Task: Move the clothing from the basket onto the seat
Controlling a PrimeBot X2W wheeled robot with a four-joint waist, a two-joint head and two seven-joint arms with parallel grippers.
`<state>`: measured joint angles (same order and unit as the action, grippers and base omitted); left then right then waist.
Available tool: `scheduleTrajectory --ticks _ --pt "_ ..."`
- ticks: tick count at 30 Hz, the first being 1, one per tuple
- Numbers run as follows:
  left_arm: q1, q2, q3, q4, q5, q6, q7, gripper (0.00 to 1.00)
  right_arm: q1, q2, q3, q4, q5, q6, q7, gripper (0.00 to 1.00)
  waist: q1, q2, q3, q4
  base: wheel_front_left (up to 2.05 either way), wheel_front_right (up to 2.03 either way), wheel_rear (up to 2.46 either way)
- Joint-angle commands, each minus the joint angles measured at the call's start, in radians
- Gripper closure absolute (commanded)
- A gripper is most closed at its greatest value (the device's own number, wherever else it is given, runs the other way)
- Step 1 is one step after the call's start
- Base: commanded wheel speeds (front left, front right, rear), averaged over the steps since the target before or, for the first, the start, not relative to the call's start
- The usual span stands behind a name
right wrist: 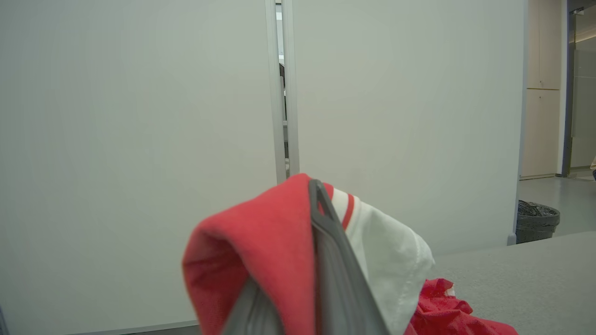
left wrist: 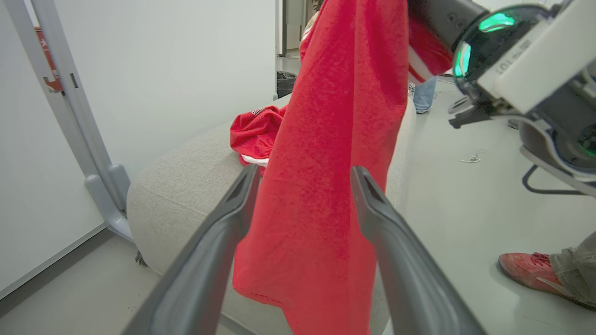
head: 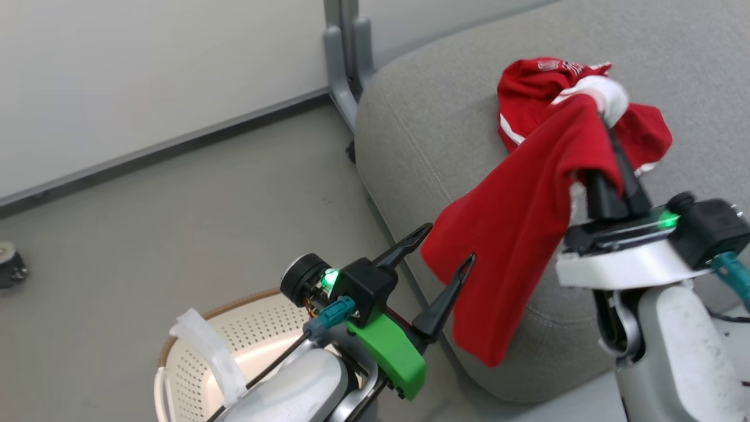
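My right gripper [head: 606,120] is shut on a piece of the clothing, a red garment [head: 515,223] with white trim that hangs from its fingertips down past the front edge of the grey seat [head: 433,117]. In the right wrist view the right gripper [right wrist: 317,188] pinches the garment's fold [right wrist: 260,251]. A second red garment [head: 533,82] lies bunched on the seat behind it. My left gripper [head: 450,243] stands open beside the hanging cloth's lower left edge; in its own view the cloth [left wrist: 321,186] hangs just beyond the left gripper [left wrist: 302,174]. The cream basket [head: 193,357] sits on the floor, its inside partly in view.
A grey partition post and foot [head: 345,58] stand at the seat's far corner against a white wall. A person's red shoe [left wrist: 526,270] rests on the floor to the right. A dark bin [right wrist: 535,221] stands beyond the seat. A small wheeled object [head: 9,264] sits far left.
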<state>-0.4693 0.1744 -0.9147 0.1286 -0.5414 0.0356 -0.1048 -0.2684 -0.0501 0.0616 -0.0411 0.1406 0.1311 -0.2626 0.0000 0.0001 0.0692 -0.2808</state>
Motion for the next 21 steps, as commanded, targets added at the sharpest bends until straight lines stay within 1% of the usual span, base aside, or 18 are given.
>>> scheduleTrajectory --ticks 1,5,7,10,13,17,21 --pt "-0.027 0.012 -0.004 -0.006 0.015 -0.007 0.006 0.00 -0.034 -0.001 -0.017 -0.013 0.006 -0.001 -0.003 1.00 0.0000 -0.0001 0.078 -0.072 0.00 0.00 0.00" --pt "-0.054 0.016 -0.012 -0.020 0.023 -0.019 0.017 0.00 -0.110 -0.001 -0.081 -0.018 0.024 -0.001 -0.003 1.00 0.0000 -0.0001 0.127 -0.086 0.00 0.00 0.00" --pt "-0.067 0.022 -0.012 -0.032 0.028 -0.022 0.021 0.00 -0.174 -0.004 -0.087 -0.020 0.000 0.000 -0.003 1.00 0.0000 -0.0001 0.162 -0.089 0.00 0.00 0.00" --pt "-0.090 0.039 -0.017 -0.050 0.039 -0.027 0.038 0.00 -0.287 -0.038 -0.123 -0.012 -0.011 -0.001 -0.003 1.00 0.0000 -0.0001 0.224 -0.083 0.00 0.00 0.00" --pt "-0.118 0.055 -0.018 -0.078 0.054 -0.029 0.060 0.00 -0.422 -0.059 -0.172 0.002 0.020 -0.001 -0.003 1.00 0.0000 -0.0001 0.300 -0.072 0.00 0.00 0.00" --pt "-0.155 0.077 -0.017 -0.116 0.075 -0.035 0.084 0.00 -0.608 -0.133 -0.220 0.033 0.022 -0.001 -0.003 1.00 0.0000 -0.0001 0.405 -0.046 0.00 0.00 0.00" --pt "-0.193 0.094 -0.019 -0.150 0.093 -0.035 0.109 0.00 -0.787 -0.232 -0.267 0.105 0.026 -0.001 -0.003 1.00 0.0000 -0.0001 0.500 -0.019 0.00 0.00 0.00"
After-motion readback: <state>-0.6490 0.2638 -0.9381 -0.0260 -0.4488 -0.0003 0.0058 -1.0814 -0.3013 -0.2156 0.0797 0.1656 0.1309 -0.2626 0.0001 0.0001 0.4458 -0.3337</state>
